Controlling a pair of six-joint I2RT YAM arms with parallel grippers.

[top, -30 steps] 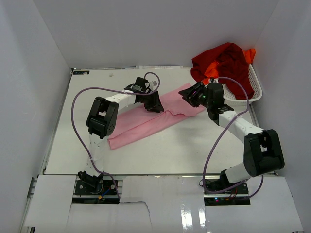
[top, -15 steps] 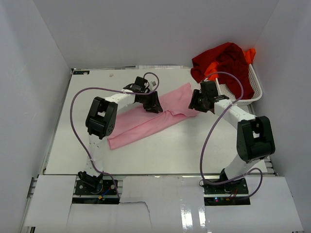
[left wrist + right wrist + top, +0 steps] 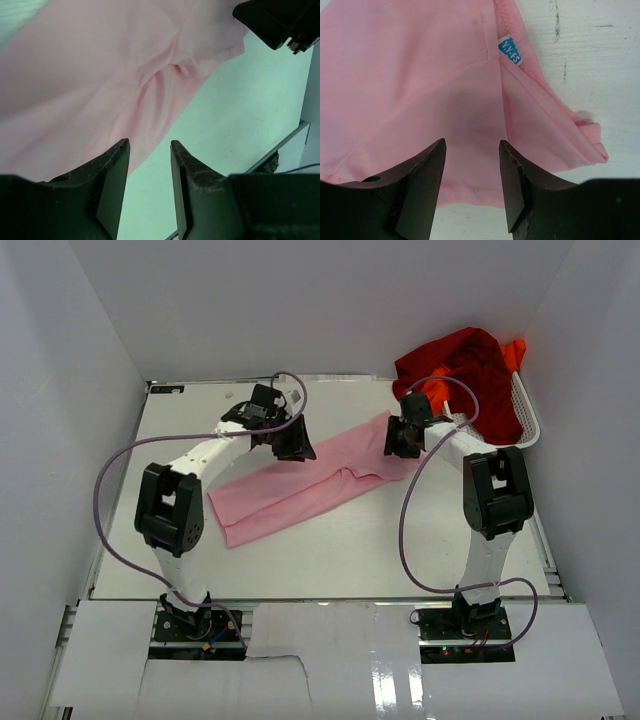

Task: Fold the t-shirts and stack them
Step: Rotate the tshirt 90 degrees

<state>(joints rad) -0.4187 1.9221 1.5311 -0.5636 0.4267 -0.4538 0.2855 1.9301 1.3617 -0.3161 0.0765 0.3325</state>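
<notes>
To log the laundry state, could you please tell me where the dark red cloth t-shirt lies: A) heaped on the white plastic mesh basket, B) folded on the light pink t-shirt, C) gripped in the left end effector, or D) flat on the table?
A: the dark red cloth t-shirt is heaped on the white plastic mesh basket at the far right, with the bright orange cloth t-shirt.

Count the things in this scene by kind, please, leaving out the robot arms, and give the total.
T-shirts: 3 (light pink cloth t-shirt spread out; dark red cloth t-shirt and bright orange cloth t-shirt heaped on the basket)
Baskets: 1 (white plastic mesh basket)
Total: 4
</notes>
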